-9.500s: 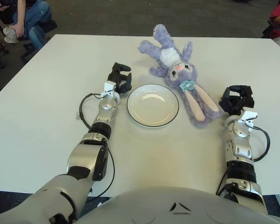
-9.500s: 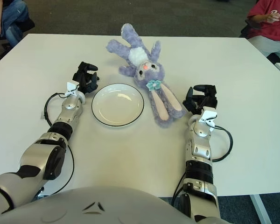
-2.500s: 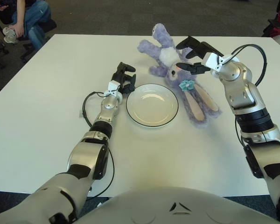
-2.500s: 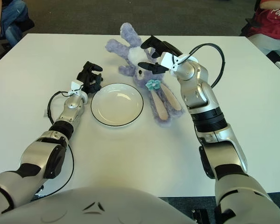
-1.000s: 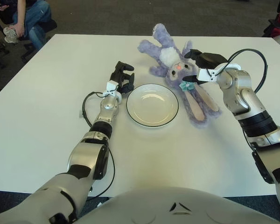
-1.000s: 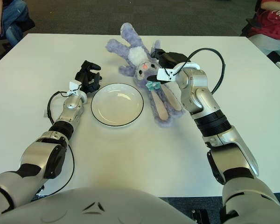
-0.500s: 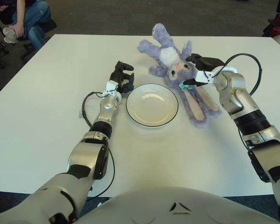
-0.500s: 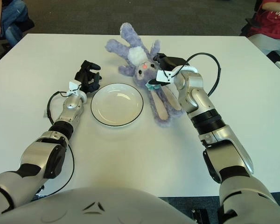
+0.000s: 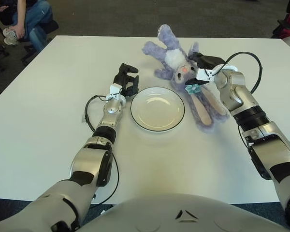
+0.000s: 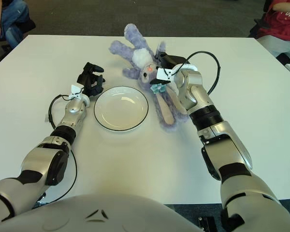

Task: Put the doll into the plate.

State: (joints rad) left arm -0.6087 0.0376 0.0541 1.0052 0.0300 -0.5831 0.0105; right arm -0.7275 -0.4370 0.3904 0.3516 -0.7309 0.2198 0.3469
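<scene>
A purple plush bunny doll (image 9: 174, 57) lies flat on the white table, with its long ears (image 9: 206, 107) pointing toward me. It lies just right of and behind the empty white plate (image 9: 157, 129) with a dark rim. My right hand (image 9: 199, 70) is at the doll's head, fingers above it and thumb below by the teal bow, curled onto the plush. The doll still rests on the table. My left hand (image 9: 125, 80) rests on the table at the plate's left rim with fingers curled and holds nothing.
A seated person (image 9: 25, 17) is beyond the table's far left corner. Another person in red (image 10: 280, 19) is at the far right. Cables loop beside both of my forearms. The table's near edge lies just before my body.
My right hand came down from above the doll and slid left onto its head, and its fingers closed around it. The doll, the plate and my left hand have not moved.
</scene>
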